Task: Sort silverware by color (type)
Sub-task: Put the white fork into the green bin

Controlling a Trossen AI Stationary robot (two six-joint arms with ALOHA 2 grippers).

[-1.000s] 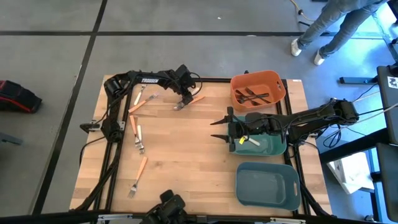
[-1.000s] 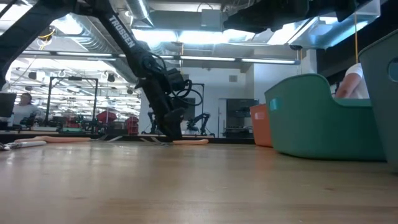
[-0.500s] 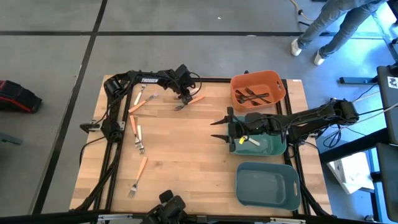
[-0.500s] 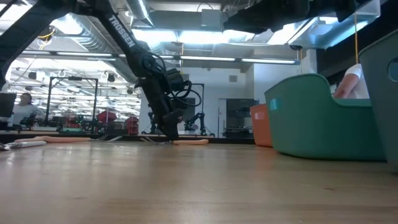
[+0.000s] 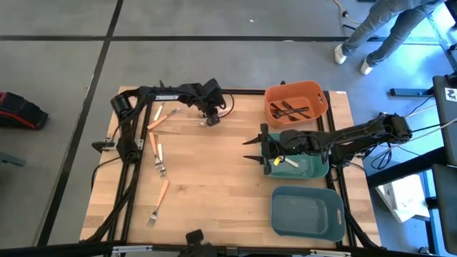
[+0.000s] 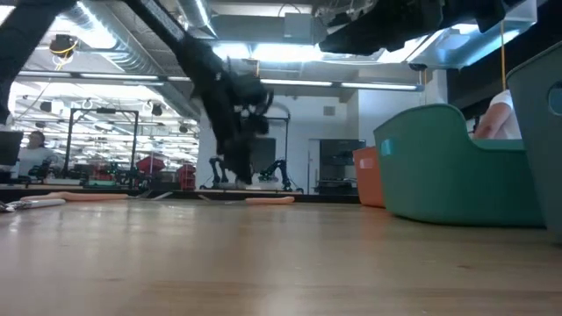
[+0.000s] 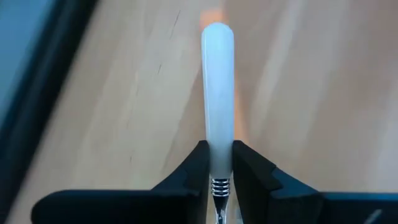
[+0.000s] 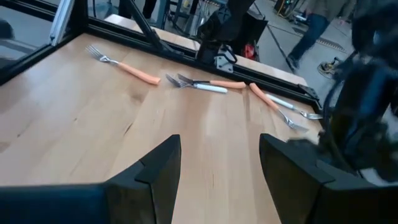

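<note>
- Fingers (image 7: 217, 171) of my left arm are clamped on a pale-handled fork (image 7: 217, 93), lifted off the table (image 7: 311, 93).
- Step in hand: carrying.
- Next: reach the matching bin (image 5: 303, 165), then release.
- Right fingers (image 8: 217, 168) wait, spread.

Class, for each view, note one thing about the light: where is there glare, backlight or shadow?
Low view: bright ceiling lights backlight the left arm into a silhouette. Left wrist view: the white-handled fork glares in the left gripper. High view: a bright patch on the floor, upper right.
</note>
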